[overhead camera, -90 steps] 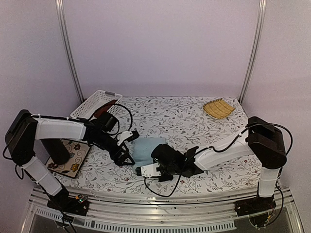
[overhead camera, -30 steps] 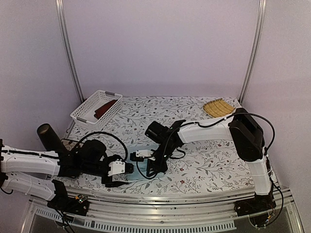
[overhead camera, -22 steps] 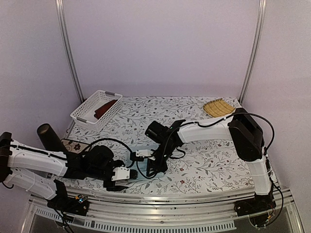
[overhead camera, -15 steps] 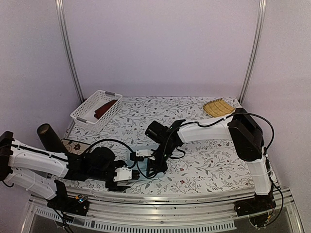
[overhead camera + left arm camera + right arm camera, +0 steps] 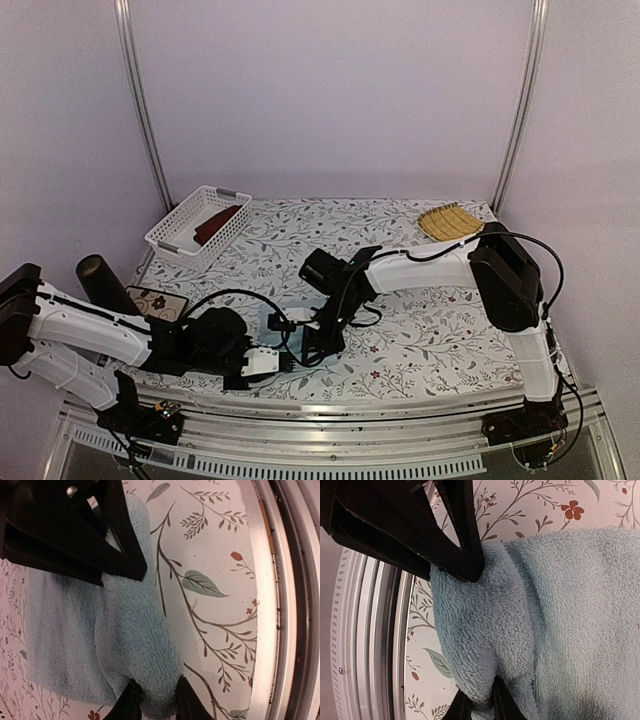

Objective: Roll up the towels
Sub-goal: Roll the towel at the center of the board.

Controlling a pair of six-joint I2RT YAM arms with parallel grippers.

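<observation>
Blue towel [image 5: 570,595] lay on the floral cloth [image 5: 430,330] at the near side of the table, left of centre, close to the metal rail [image 5: 280,605]. Its rail-side edge was folded over into a thick, roll-like lip; the rest lay flat on the cloth, away from the rail. Left gripper [image 5: 145,640] came in low from the left, jaws clamped on that lip, with terry bunched between the fingers and touching both. Right gripper [image 5: 472,640] reached over from the right, jaws likewise pinched on the lip, with fabric squeezed between the tips. In the top view the two grippers sat just beside each other, almost nose to nose, and hid most of the towel. Only a small blue patch showed behind them. Red towel [image 5: 215,222] lay in the white basket [image 5: 180,243] at the far left corner, well apart from both arms; could not tell if it was rolled. Yellow mat [image 5: 450,222] sat at the far right corner. Black cylinder [image 5: 100,280] stood at the left edge, behind the left arm.
</observation>
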